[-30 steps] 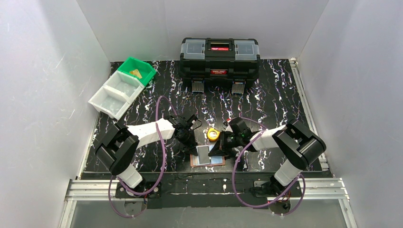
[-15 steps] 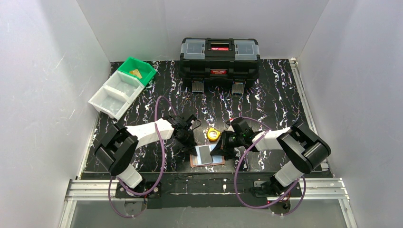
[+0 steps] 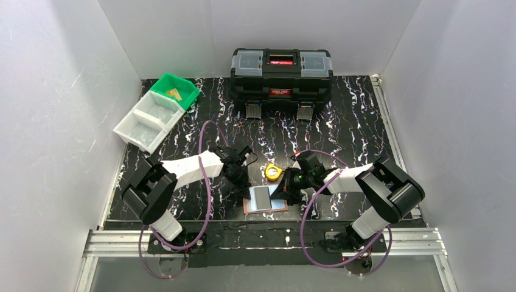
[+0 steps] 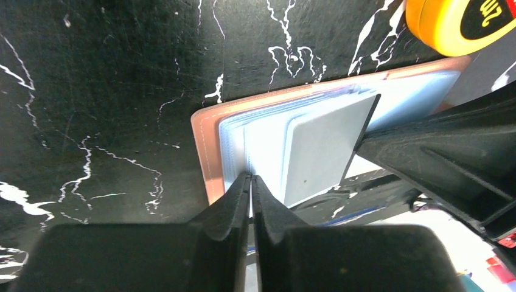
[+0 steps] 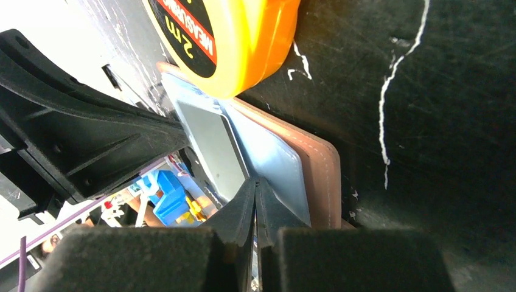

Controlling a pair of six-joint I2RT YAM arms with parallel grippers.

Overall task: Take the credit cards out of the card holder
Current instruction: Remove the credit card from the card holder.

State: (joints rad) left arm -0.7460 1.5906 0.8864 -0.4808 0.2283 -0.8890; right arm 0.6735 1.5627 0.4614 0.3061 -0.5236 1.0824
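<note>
The tan card holder (image 3: 249, 207) lies open near the table's front edge, pale blue sleeves up; it also shows in the left wrist view (image 4: 205, 152) and the right wrist view (image 5: 322, 173). A whitish-grey credit card (image 3: 261, 196) sticks out of the sleeves, tilted up (image 4: 319, 149) (image 5: 210, 143). My left gripper (image 3: 245, 187) (image 4: 251, 178) is shut on the left edge of a sleeve (image 4: 234, 143). My right gripper (image 3: 283, 192) (image 5: 255, 182) is shut at the card's right edge, where it meets a blue sleeve (image 5: 274, 161). No other cards show.
A round yellow tape measure (image 3: 273, 172) (image 5: 234, 36) touches the holder's far edge between the grippers. A black toolbox (image 3: 281, 74) stands at the back. A green bin (image 3: 186, 84) and white bins (image 3: 135, 119) stand at the back left.
My right gripper has shifted slightly to the right. The grey card shows more fully over the holder's left half. The left arm has barely moved.
</note>
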